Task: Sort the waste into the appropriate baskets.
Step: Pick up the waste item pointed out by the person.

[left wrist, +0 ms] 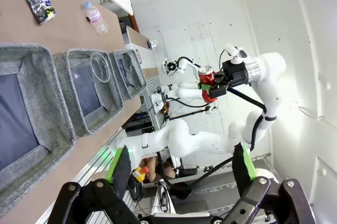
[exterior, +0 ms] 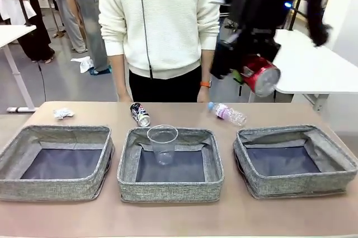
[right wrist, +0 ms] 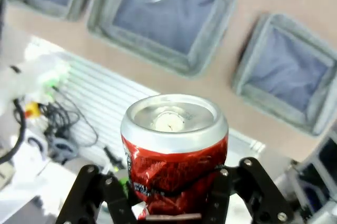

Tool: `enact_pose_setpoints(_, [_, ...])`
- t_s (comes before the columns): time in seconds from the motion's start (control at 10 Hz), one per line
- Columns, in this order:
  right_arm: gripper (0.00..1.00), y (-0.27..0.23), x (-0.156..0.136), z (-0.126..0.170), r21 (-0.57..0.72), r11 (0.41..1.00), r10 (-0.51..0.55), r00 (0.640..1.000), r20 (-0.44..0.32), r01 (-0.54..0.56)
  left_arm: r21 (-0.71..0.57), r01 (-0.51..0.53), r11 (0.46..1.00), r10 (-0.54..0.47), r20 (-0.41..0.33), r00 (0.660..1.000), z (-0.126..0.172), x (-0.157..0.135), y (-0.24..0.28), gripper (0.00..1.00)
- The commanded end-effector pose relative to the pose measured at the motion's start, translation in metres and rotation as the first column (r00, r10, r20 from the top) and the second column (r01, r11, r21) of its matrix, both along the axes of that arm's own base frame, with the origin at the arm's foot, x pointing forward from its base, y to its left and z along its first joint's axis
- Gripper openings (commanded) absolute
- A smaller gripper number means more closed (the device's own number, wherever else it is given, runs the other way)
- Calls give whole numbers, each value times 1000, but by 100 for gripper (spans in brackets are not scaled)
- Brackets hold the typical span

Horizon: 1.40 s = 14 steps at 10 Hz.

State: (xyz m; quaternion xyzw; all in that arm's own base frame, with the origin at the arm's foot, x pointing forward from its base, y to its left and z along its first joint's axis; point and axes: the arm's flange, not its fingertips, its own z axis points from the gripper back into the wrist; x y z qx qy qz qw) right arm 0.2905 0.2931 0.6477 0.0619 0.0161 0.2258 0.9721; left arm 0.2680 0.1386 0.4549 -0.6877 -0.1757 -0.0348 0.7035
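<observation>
The crushed red can (right wrist: pixel 174 150) is pinched at its dented middle between the two fingers of the right gripper (exterior: pixel 248 74), whose jaws are pressed against its sides; its silver end is turned away from the wrist and stands clear beyond the fingertips. The can is held high in the air, well above the brown table (exterior: pixel 179 215), on the right side of the scene. Below it, three low bins of grey woven fabric are set in a row: the right basket (exterior: pixel 296 189), the middle basket (exterior: pixel 168 190) and the left basket (exterior: pixel 56 190). A clear plastic cup (exterior: pixel 163 143) is seen upright inside the middle basket, near its far rim. On the table beyond the baskets, a crushed dark blue-silver can (exterior: pixel 140 114), a clear bottle with pink label and blue cap (exterior: pixel 228 113) lying on its side, and a crumpled white paper (exterior: pixel 63 113) are spread well apart. A person in a white top (exterior: pixel 159 25) stands at the far side. The left gripper (left wrist: pixel 181 171) is kept off to the side of the table, its jaws spread wide with nothing between them.
</observation>
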Motion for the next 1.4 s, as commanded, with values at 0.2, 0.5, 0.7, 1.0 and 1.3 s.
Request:
enact_pose_setpoints(0.2, [1,101,41,58,-190,976,-119,992,-41,109,-8,7,1000,-7,-11,1000,5,-2,0,100])
enact_pose_setpoints(0.5, [1,112,36,89,-98,974,-214,973,-80,206,-8,7,1000,-7,-11,1000,5,-2,0,100])
enact_pose_setpoints(0.7, [1,104,27,111,-31,969,-247,968,-49,246,-8,7,1000,-7,-11,1000,5,-2,0,100])
enact_pose_setpoints(1.0, [1,101,29,99,-64,977,-208,977,-50,205,-8,7,1000,-7,-11,1000,5,-2,0,100])
enact_pose_setpoints(1.3, [1,101,29,99,-64,977,-208,977,-50,205,-8,7,1000,-7,-11,1000,5,-2,0,100])
